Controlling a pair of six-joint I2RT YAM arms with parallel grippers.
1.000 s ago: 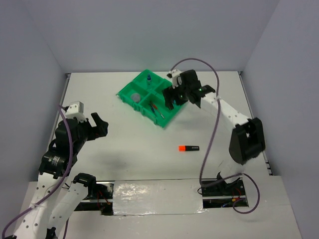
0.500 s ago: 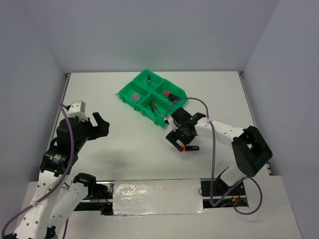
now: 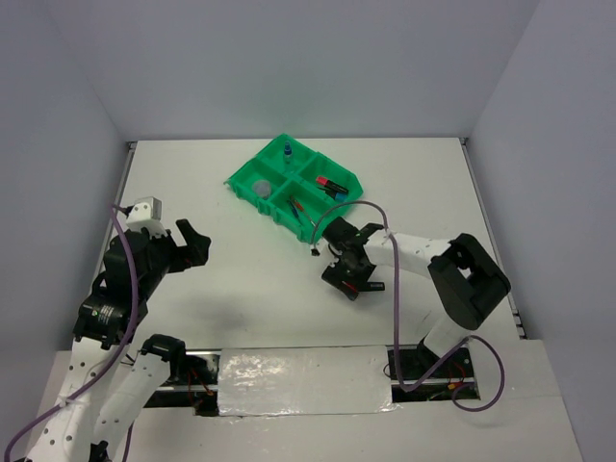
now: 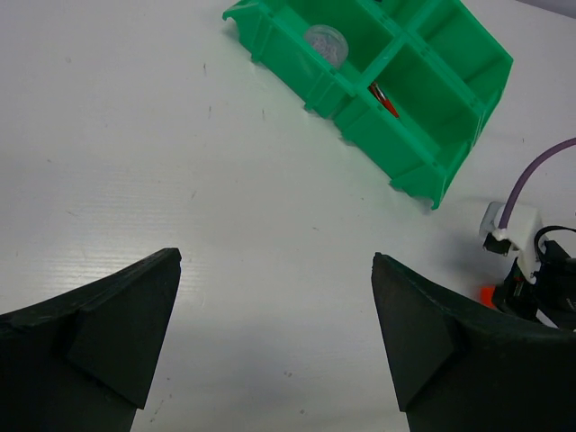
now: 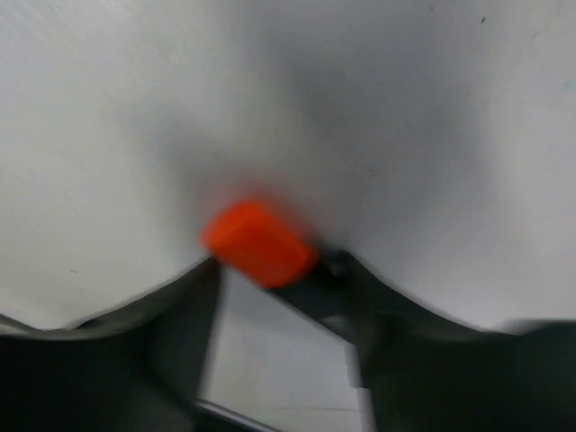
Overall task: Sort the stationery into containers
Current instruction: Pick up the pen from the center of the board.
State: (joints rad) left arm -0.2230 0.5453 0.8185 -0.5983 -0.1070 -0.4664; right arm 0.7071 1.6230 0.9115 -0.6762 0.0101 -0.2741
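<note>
One risk: your right gripper (image 5: 274,270), fingers spread, straddles the orange-capped highlighter (image 5: 259,243) at its cap end; closing off-centre may swing it out.

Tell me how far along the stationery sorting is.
Done: bottle, tin, pens and a red-capped highlighter lie in the green tray. In hand: the right gripper straddles the orange-capped highlighter on the table, grip unclear. Remaining: moving it into the tray.
</note>
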